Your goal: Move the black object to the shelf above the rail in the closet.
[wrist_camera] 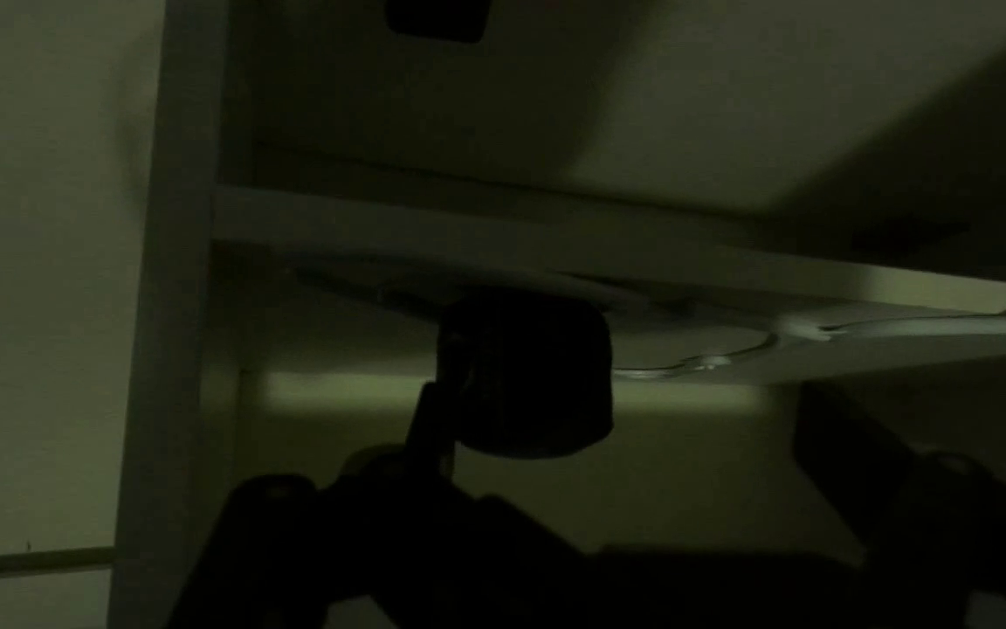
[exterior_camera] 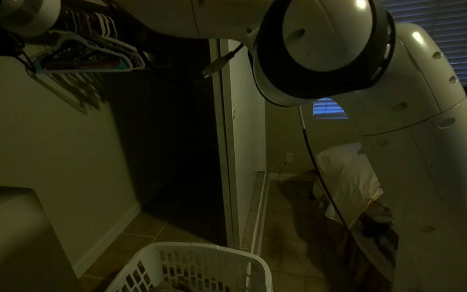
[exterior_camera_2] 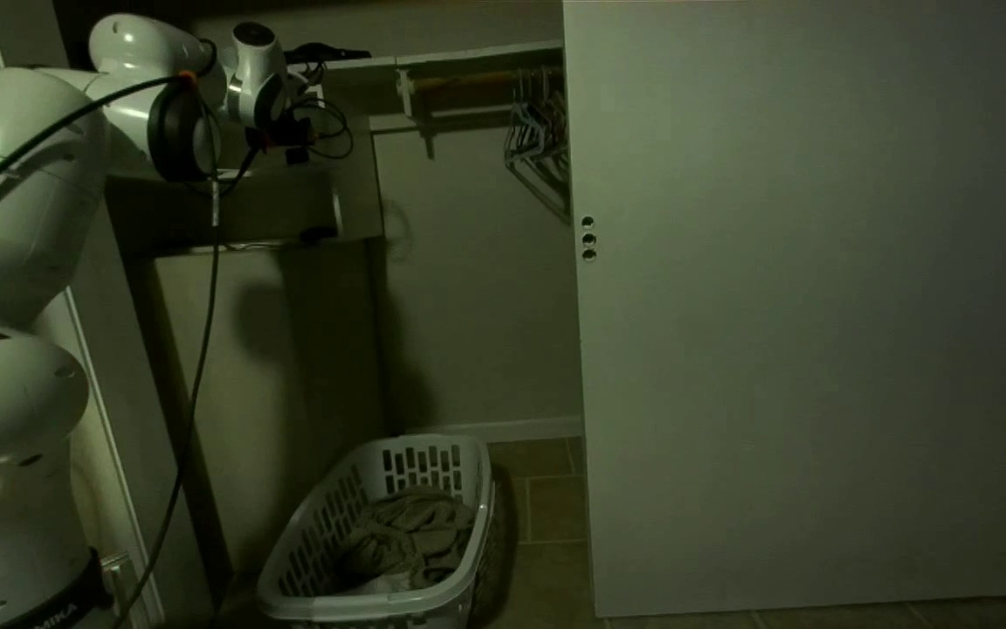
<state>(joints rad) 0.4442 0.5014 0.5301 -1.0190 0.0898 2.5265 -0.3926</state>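
From my remote seat I'm watching the arm [exterior_camera_2: 23,192], whose wrist end is hanging by the upper part of the closet [exterior_camera_2: 477,323]. In the wrist view my pincer [wrist_camera: 623,415] is standing wide, its fingers [wrist_camera: 852,463] well apart. The black object [wrist_camera: 525,376] is showing between them, just beside one finger and well apart from the other; I can't tell whether it is touching that finger or resting on the surface [wrist_camera: 381,220] there. A pale cord [wrist_camera: 931,327] is lying on that surface.

In an exterior view the shelf [exterior_camera_2: 481,54] is running above the rail [exterior_camera_2: 468,84], where hangers [exterior_camera_2: 538,131] are dangling in a bunch. A dark shape [exterior_camera_2: 328,52] is showing along the shelf's edge, too dim for me to name. The white laundry basket [exterior_camera_2: 372,603] is appearing in both exterior views, with cloth [exterior_camera_2: 416,524] lying inside.
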